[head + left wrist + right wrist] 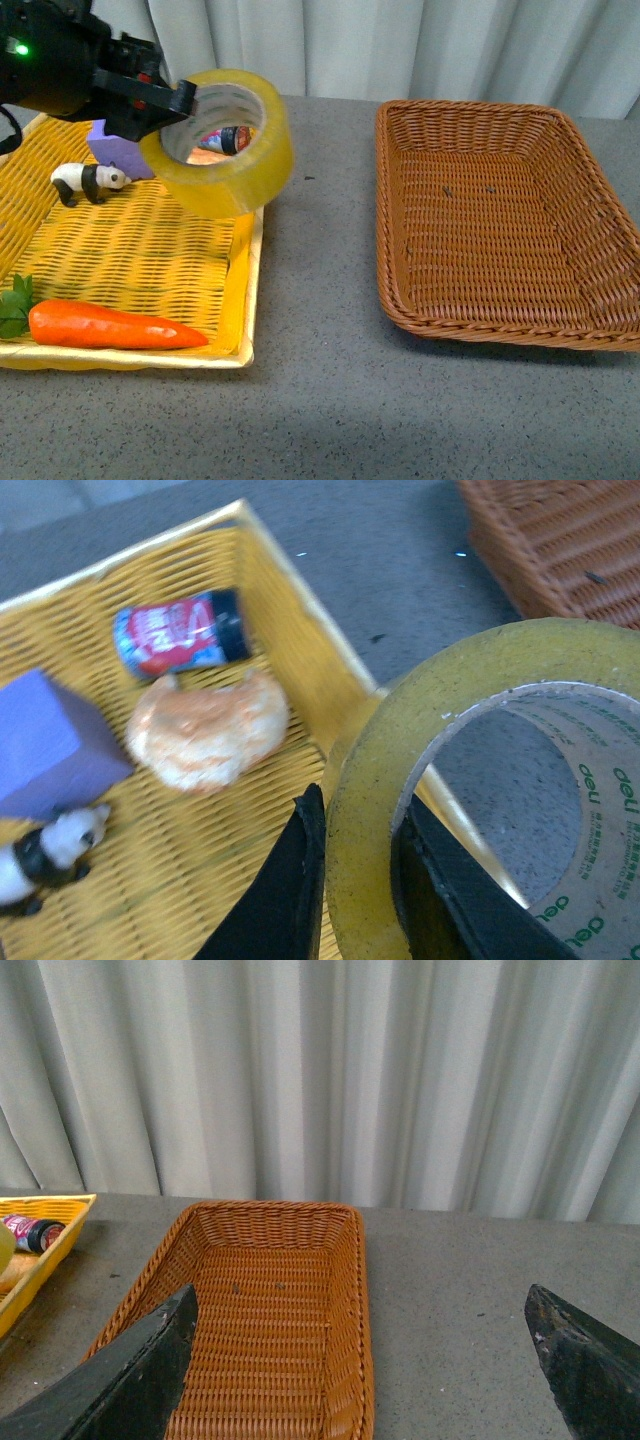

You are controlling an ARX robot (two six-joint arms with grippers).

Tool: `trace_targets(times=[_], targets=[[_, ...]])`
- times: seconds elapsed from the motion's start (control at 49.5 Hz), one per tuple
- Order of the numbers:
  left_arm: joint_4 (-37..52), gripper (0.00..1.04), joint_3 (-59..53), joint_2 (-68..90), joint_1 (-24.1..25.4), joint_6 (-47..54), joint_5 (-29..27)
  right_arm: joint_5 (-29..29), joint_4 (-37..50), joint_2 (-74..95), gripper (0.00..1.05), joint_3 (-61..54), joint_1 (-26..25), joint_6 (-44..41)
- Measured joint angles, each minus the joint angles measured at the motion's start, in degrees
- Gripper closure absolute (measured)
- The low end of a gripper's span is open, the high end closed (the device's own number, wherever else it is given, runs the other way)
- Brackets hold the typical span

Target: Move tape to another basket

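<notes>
While the left gripper (362,885) pinches the tape (232,172) (its wall) — basket (402,205) to its right — the right gripper (360,1295) gapes.

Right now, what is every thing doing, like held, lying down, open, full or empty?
left hand, shut on the wall of the tape
tape, lifted in the air, tipped up on its edge
right hand, open, holding nothing
brown basket, empty
yellow basket, has things in it
carrot, lying on its side
panda, standing on its feet
small can, lying on its side
</notes>
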Motion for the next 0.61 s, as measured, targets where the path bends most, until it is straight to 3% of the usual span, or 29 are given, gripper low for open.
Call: trace_targets(times=[0.202, 0.606], targets=[[-1.11, 0.89, 2.93, 1.11, -5.95, 11.61, 2.21, 0.0, 0.0, 0.0, 0.09, 0.0, 0.0, 0.0], [-1.66, 0.89, 8.5, 3.08, -13.18, 21.88, 7.28, 0.0, 0.0, 0.0, 0.09, 0.0, 0.0, 0.0]])
